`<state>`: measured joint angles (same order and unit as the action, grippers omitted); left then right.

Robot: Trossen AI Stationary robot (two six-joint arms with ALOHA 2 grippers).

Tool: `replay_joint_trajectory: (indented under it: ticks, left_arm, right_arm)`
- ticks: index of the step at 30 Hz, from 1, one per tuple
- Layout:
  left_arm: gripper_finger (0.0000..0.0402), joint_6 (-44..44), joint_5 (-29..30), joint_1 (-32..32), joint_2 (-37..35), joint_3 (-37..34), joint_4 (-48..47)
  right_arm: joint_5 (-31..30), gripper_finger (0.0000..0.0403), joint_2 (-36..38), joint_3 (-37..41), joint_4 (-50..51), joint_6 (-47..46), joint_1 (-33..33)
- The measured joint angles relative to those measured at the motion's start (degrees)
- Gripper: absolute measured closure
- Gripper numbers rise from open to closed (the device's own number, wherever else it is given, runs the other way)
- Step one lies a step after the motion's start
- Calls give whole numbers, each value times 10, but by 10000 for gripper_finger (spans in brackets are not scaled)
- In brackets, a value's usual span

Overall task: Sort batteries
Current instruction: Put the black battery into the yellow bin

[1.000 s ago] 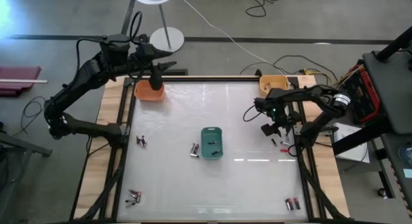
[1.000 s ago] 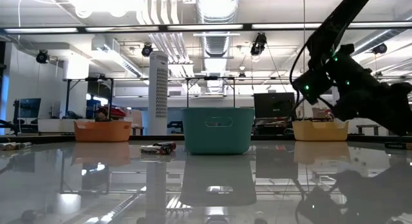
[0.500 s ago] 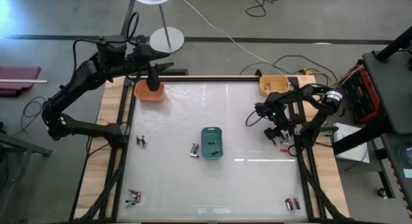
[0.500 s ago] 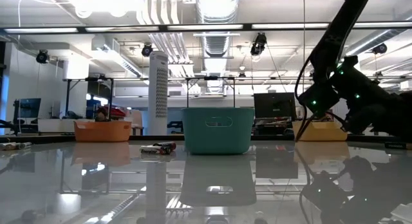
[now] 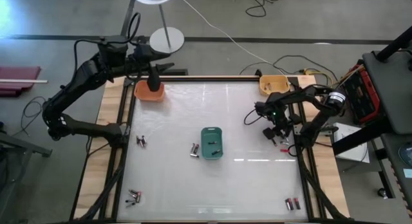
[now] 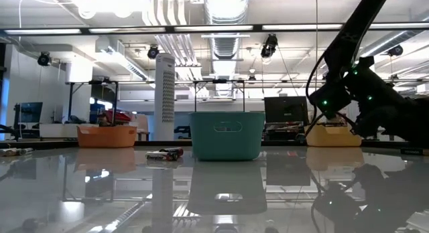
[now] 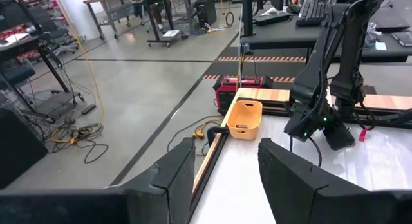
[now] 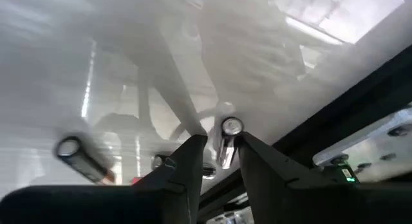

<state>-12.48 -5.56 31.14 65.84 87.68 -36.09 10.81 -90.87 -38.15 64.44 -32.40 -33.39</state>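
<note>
The right gripper (image 5: 278, 135) is low over the table's (image 5: 251, 185) right edge, about halfway along it, its 2 fingers (image 8: 187, 166) parted with a silvery battery (image 8: 226, 139) standing on end in the gap between them; whether they touch it I cannot tell. 2 more batteries (image 8: 80, 156) lie on the glossy white surface close beside it. The left gripper (image 5: 154, 80) hangs over the orange bin (image 5: 145, 93) at the far left corner, fingers (image 7: 170, 179) spread and holding nothing. A yellow bin (image 5: 271, 84) sits at the far right corner and a teal bin (image 5: 212, 142) near the table's middle, with 2 dark cells (image 5: 214, 145) inside it. More cells lie just left of the teal bin (image 5: 194, 149), near the left edge (image 5: 141, 141), at the near left corner (image 5: 134, 197) and at the near right corner (image 5: 293, 203)
</note>
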Motion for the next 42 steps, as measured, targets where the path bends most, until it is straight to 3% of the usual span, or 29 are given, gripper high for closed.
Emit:
replay_joint_trajectory:
  ticks: [9,21,31,42]
  left_arm:
    - [251,-1,0,0,0,-8,1]
    - [251,-4,0,0,-15,-8,6]
    - [251,-19,3,0,-33,-8,14]
    - [251,-31,5,0,-42,-8,14]
  right_arm:
    - [6,339,13,10,-13,25,0]
    - [8,324,9,25,-26,79,0]
    - [19,336,8,25,-17,100,0]
    - [40,307,8,26,-21,92,0]
